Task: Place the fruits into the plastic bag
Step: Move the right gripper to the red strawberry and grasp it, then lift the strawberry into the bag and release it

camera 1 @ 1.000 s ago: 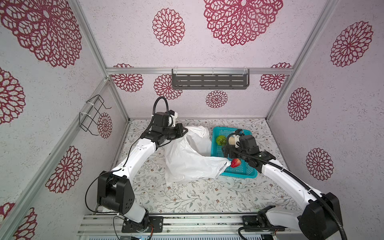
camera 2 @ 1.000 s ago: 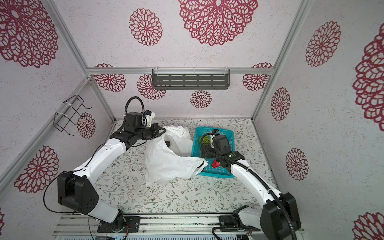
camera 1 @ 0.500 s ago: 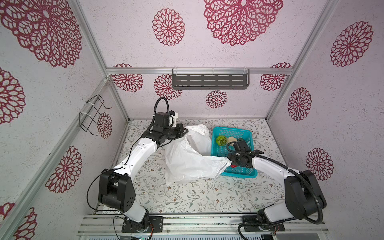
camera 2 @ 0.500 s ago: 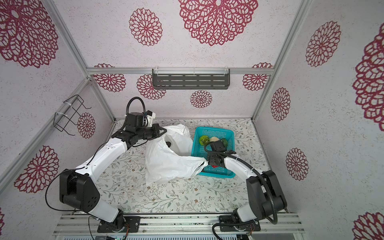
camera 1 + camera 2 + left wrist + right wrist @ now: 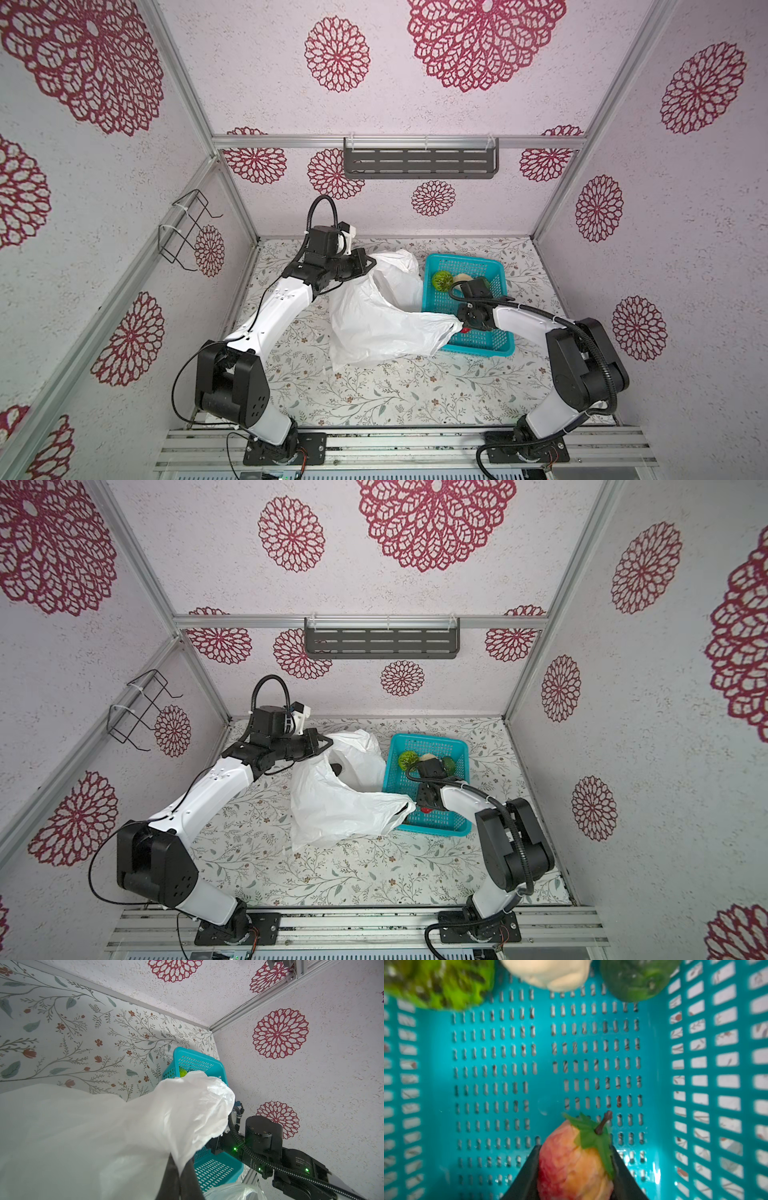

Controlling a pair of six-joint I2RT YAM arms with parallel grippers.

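Crimson rosettes (image 5: 337, 54) dot the walls (image 5: 395, 108) around the floral-papered surface (image 5: 374, 395), where the left hand (image 5: 371, 263) pinches the white plastic bag (image 5: 374, 328) and the right hand (image 5: 574, 1148) clasps a strawberry (image 5: 571, 1169) inside the teal basket (image 5: 482, 351).

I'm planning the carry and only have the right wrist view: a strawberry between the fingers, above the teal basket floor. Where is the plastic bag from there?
Observer: In both top views the plastic bag lies on the table to the left of the basket. One bag corner drapes over the basket rim, right beside the right hand and its strawberry.
Operator: Is anything holding the bag up?
Observer: Yes. The left hand is shut on the bag's far edge and holds it raised. The left wrist view shows plastic pinched between its fingers.
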